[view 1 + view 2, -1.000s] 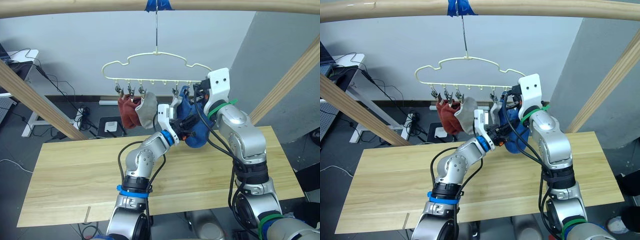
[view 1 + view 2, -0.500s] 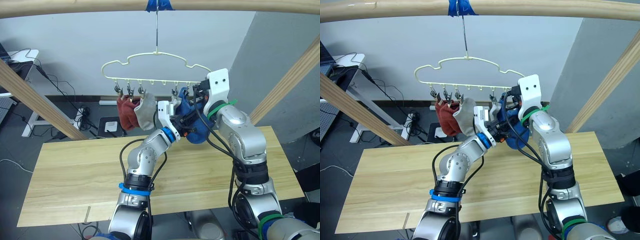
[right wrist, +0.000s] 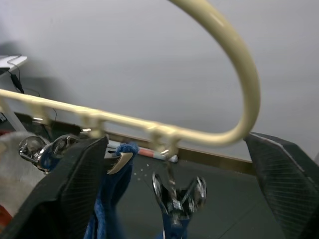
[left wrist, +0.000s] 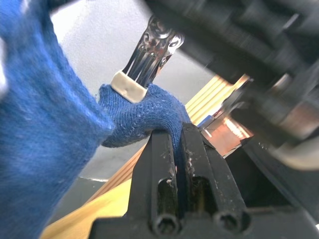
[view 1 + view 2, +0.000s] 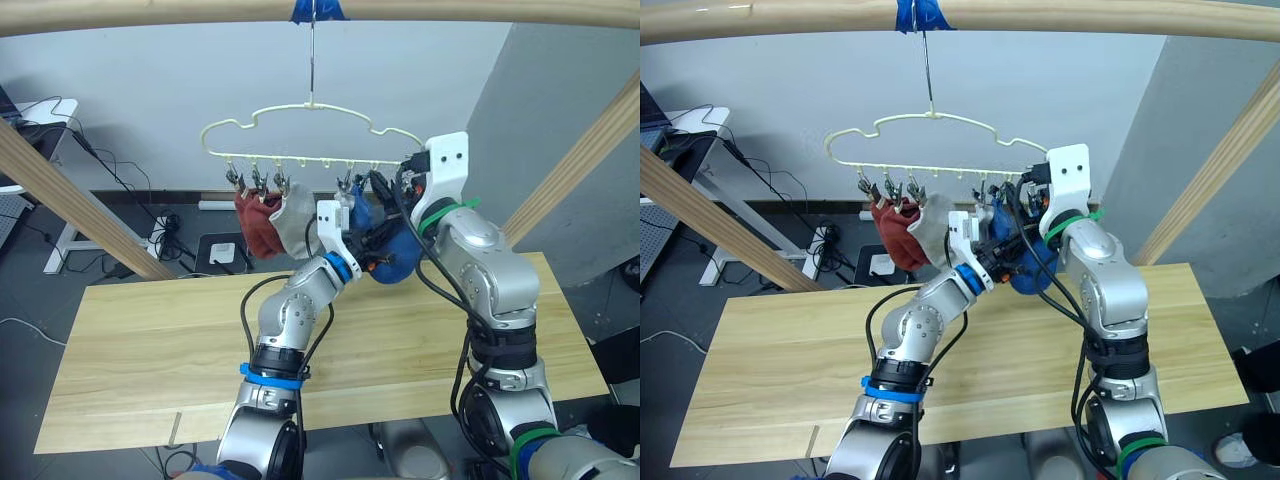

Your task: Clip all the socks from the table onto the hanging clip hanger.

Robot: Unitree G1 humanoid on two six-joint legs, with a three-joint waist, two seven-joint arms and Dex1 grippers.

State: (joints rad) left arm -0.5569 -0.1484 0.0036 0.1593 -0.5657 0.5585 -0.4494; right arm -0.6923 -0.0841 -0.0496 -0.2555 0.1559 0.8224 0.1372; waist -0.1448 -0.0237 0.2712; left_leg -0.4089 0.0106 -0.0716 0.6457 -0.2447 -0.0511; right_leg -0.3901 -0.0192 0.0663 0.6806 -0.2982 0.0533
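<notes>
We are holding a blue sock (image 4: 142, 112) up at the clip hanger (image 5: 310, 107), which is hanging in the upper middle of the head frames. Our left end effector (image 4: 175, 144) is pinching the sock's edge with its fingers closed on the knit, and a silver clip (image 4: 144, 59) is already biting the fabric just above. Our right end effector (image 3: 174, 164) is spread wide open around the hanger's right end, where another clip (image 3: 174, 191) is hanging.

We are judging the main risk to be the clip's shallow bite: it is catching only the sock's edge, so letting go abruptly or tugging downward could pull the fabric free and drop it onto the surface (image 5: 150, 340). The hanger is hanging from one thin hook, so a nudge from our right arm could swing it.

The left wrist view is giving us the clip's contact with the sock, which the head views are hiding behind our arms. The head views are showing the red sock (image 5: 255, 225) and grey sock (image 5: 292, 222) already clipped at centre left.
</notes>
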